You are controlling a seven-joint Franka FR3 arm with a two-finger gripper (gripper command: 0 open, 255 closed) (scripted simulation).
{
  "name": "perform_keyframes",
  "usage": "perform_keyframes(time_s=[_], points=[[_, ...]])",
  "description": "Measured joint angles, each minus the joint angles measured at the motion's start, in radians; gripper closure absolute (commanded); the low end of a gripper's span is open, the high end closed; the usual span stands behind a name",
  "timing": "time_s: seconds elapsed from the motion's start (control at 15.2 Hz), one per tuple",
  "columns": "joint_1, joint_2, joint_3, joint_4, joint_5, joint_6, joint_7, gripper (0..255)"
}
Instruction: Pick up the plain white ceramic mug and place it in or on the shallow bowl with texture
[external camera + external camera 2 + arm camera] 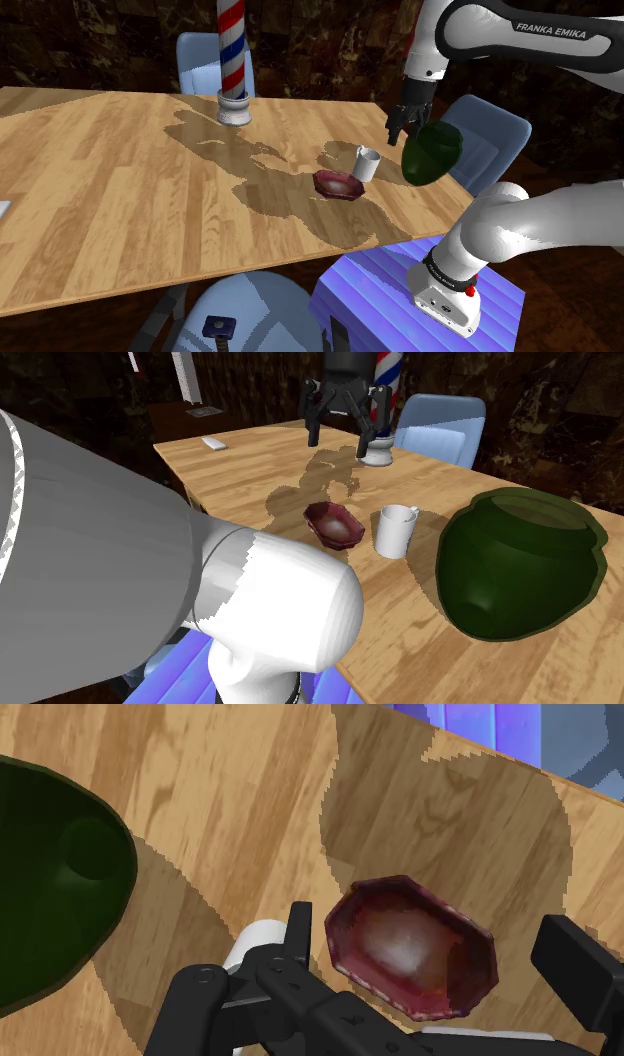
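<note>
White mug (367, 163), upright on the table (120, 200) just right of the dark red bowl (338, 184) in the shoulder view, is probably rigid, light, slippery and breakable; grip its wall with the pincer (338, 444), which hovers wide open above.

Shoulder behind stand (362, 292); second nearer, turned well left; wrist downward; bowl (338, 184) shared.
</note>
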Motion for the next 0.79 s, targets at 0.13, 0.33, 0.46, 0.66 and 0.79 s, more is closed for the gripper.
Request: perform_keyframes(time_s=[0.13,0.33,0.46,0.66,0.79], points=[[-0.003,0.007,-0.002,-0.005,-0.003,0.017,0.001,0],[-0.017,0.036,-0.011,-0.057,-0.017,0.126,0.005,0],[-0.028,0.065,-0.018,-0.084,-0.027,0.208,0.009,0],[-0.046,0.138,-0.032,-0.12,-0.043,0.352,0.012,0],[-0.058,0.189,-0.043,-0.139,-0.054,0.447,0.015,0]])
